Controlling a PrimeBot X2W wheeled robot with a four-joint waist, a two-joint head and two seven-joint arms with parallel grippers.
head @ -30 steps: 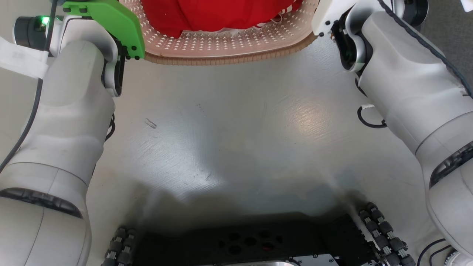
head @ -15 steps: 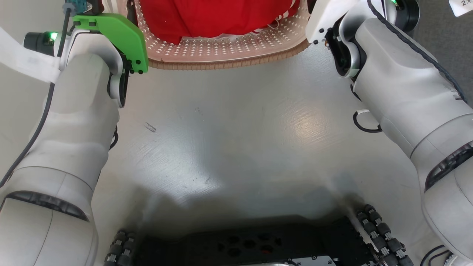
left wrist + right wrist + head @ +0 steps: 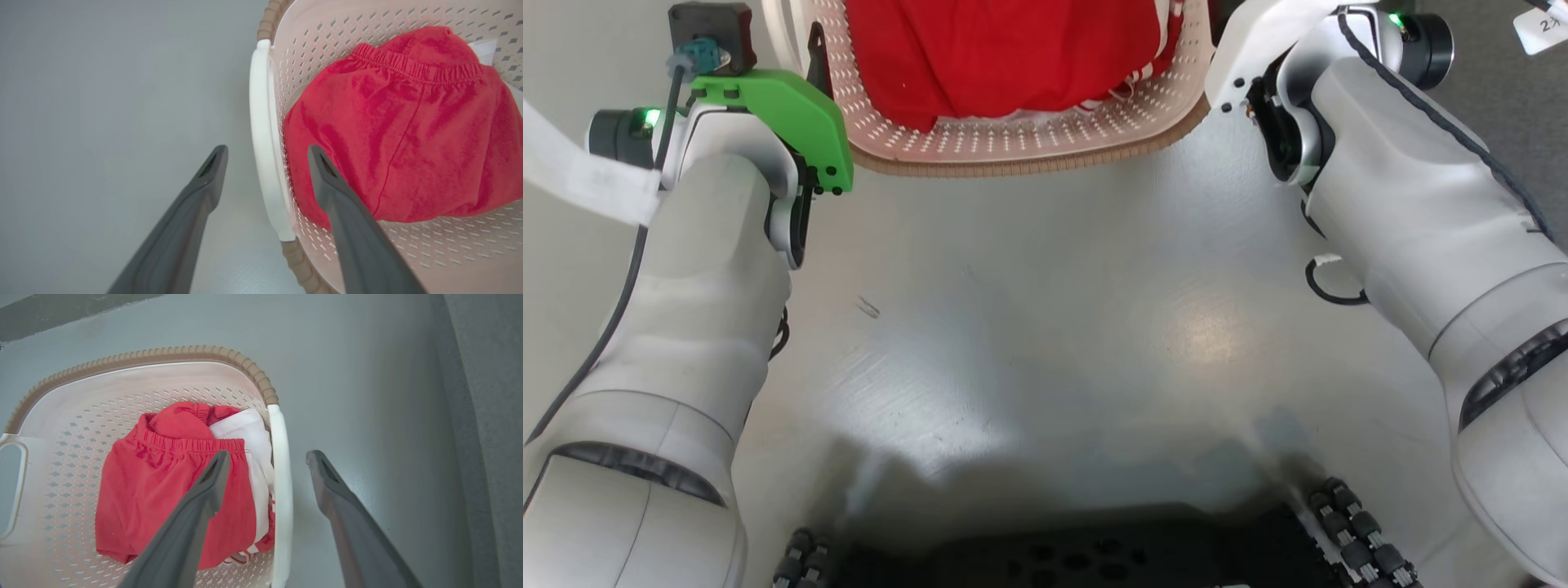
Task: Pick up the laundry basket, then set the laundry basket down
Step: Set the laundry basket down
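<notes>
Two spread: left end effector (image 3: 266, 151), right end effector (image 3: 267, 455) | laundry basket (image 3: 1013, 135) far-end cropped

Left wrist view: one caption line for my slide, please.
Open left gripper straddles white handle of the laundry basket holding red garment.

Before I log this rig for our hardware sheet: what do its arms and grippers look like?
Rounded pale-grey shells with dark joint bands. The left arm bears a green bracket and a black cable; the right arm a thin dark cable. Fingers: long, tapered, dark grey.
</notes>
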